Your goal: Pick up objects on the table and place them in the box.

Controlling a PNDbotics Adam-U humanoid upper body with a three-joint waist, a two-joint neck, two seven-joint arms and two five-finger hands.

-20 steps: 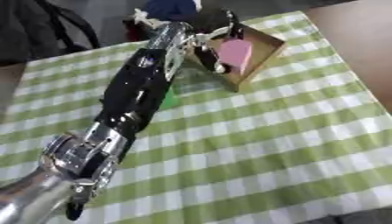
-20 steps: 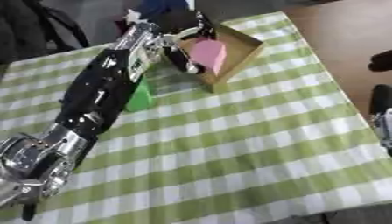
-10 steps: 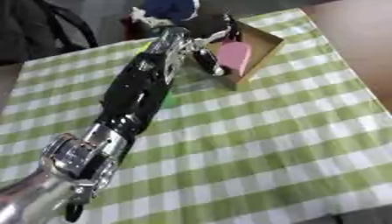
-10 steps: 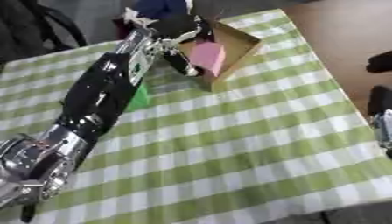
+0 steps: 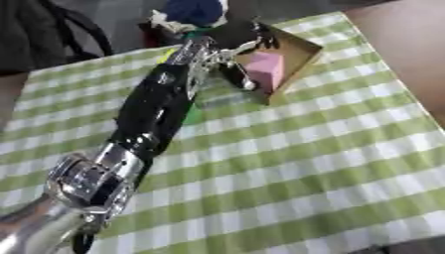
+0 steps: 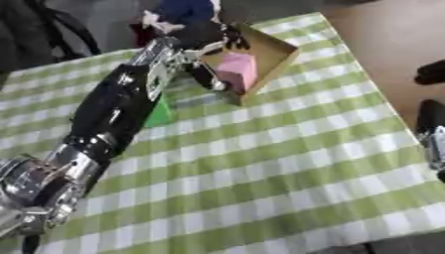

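The left hand [image 5: 233, 43] has opened wider at the box [image 5: 300, 47], fingers relaxed and empty. A pink block [image 5: 265, 69] stands inside; the right hand [image 6: 432, 134] is indistinct at the edge.

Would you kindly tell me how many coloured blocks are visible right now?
3: a pink block inside the box, and a green block and a partly hidden yellow one on the table beside the left arm. Others may be hidden under that arm.
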